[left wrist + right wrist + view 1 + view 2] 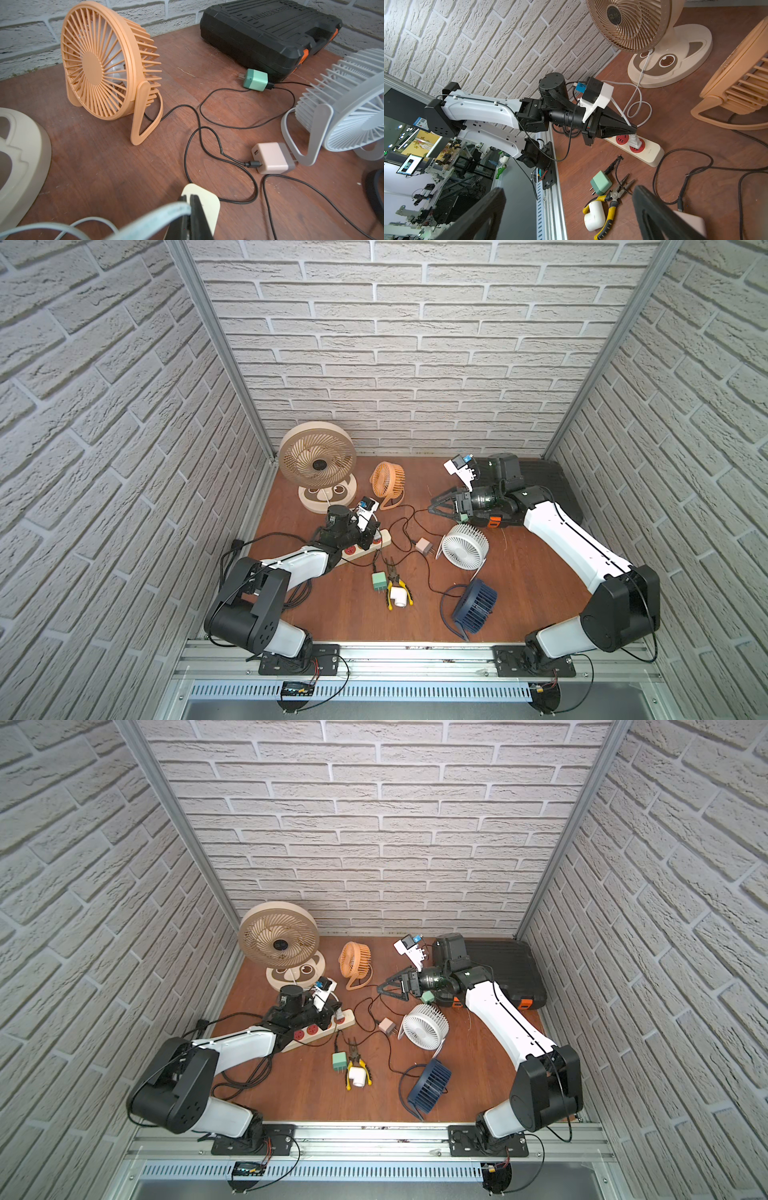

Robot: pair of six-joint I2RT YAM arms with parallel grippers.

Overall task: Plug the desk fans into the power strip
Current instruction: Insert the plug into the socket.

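Observation:
The beige desk fan (pixel 317 462) (pixel 278 942) (pixel 629 22) stands at the back left on a raccoon-face base. Its white cord (pixel 145 220) loops down to a white plug (pixel 634 142). The plug stands upright on the end red socket of the cream power strip (pixel 384 537) (pixel 348 1020) (pixel 207 199) (pixel 652 153); its prongs are hidden. My left gripper (pixel 376 531) (pixel 338 1011) (pixel 190 199) (pixel 633 128) is shut on the cord just above the plug. My right gripper (pixel 434 506) (pixel 384 986) (pixel 569 191) hangs open and empty over the table's middle back.
An orange fan (pixel 388 481), a white fan (pixel 463 545) and a blue fan (pixel 473 608) stand around, with black cables between them. Pliers (pixel 397 585), a green adapter (pixel 378 581), a pink adapter (pixel 424 546) and a white elbow (pixel 400 597) lie mid-table. A black case (pixel 548 485) sits back right.

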